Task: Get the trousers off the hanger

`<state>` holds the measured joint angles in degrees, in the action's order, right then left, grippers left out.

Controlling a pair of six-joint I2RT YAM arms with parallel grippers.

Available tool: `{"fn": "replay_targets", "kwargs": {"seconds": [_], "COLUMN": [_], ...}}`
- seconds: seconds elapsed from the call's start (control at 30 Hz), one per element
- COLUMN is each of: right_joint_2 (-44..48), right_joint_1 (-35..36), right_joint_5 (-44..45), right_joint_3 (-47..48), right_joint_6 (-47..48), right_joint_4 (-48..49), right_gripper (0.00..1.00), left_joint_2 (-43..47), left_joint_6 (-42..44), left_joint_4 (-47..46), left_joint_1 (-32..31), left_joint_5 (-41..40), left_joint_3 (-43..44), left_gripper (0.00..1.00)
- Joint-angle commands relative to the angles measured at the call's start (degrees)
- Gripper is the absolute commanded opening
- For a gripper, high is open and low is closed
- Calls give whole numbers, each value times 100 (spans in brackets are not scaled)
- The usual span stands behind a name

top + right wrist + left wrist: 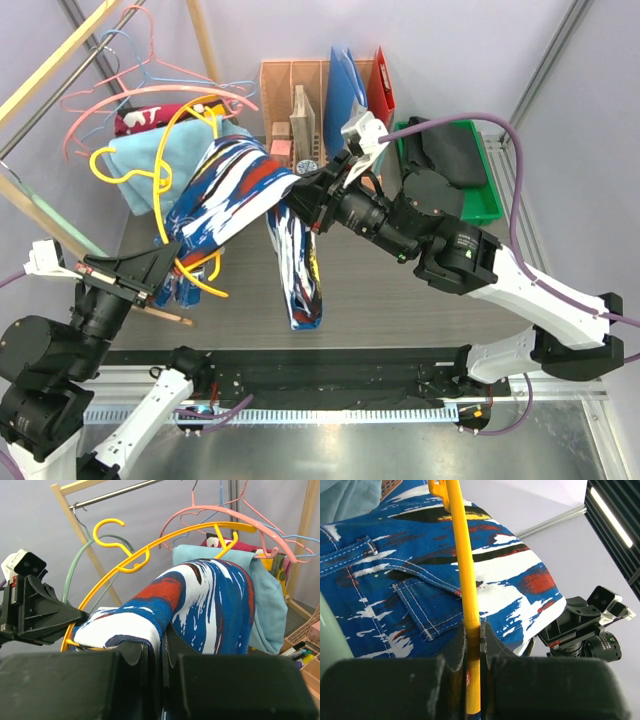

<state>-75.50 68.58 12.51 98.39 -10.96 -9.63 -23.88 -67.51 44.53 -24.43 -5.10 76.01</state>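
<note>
**Tool state.** My left tool [160, 266] is closed on the bar of the yellow hanger [185, 130]. In the left wrist view the bar runs straight up between the fingers. My right tool [303, 192] is closed on a fold of the printed trousers [245, 185], with the cloth bunched at its tips in the right wrist view.

**Location and orientation.** The printed trousers sit at centre frame in the top view, draped over the hanger above the surface [400, 300]. Their long axis runs from lower left, near my left tool, up and right to my right tool. There it bends, and one leg hangs down toward the lower centre.

**Hazards.**
- The bar may twist or slide in my left tool if the right pull loads it sideways, because the grip falls on a thin round section.
- The right-hand pinch holds only a fold, so a sharp pull could strip the cloth out.
- The cloth may catch on the hanger's inner hook or notch.
- The light blue garment [140, 165] at upper left lies just beside the trousers and could be dragged along.
</note>
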Motion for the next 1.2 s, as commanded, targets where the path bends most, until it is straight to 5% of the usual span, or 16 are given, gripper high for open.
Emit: {"fn": "replay_targets", "kwargs": {"seconds": [0.0, 0.4, 0.73, 0.93, 1.17], "right_joint_2": [1056, -1413, -949, -1088, -1862], "right_joint_1": [-116, -116, -116, -116, -116], "right_joint_5": [455, -1689, -2383, -3149, -2562], "right_joint_3": [741, 3510, 2440, 2649, 3527], "right_joint_6": [-266, -688, -213, -258, 391], "right_joint_4": [2254, 2237, 2413, 2062, 1632], "right_gripper": [1, 1, 1, 1, 0], "left_joint_2": [-72, -214, -328, -679, -1013], "left_joint_6": [607, 528, 852, 1756, 2426], "left_joint_4": [890, 504, 653, 663, 398], "left_joint_1": [61, 61, 61, 61, 61], "left_joint_5": [-1080, -448, -517, -589, 484], "left_joint_3": [353, 450, 538, 652, 626], "left_gripper": [0, 0, 0, 0, 0]}}
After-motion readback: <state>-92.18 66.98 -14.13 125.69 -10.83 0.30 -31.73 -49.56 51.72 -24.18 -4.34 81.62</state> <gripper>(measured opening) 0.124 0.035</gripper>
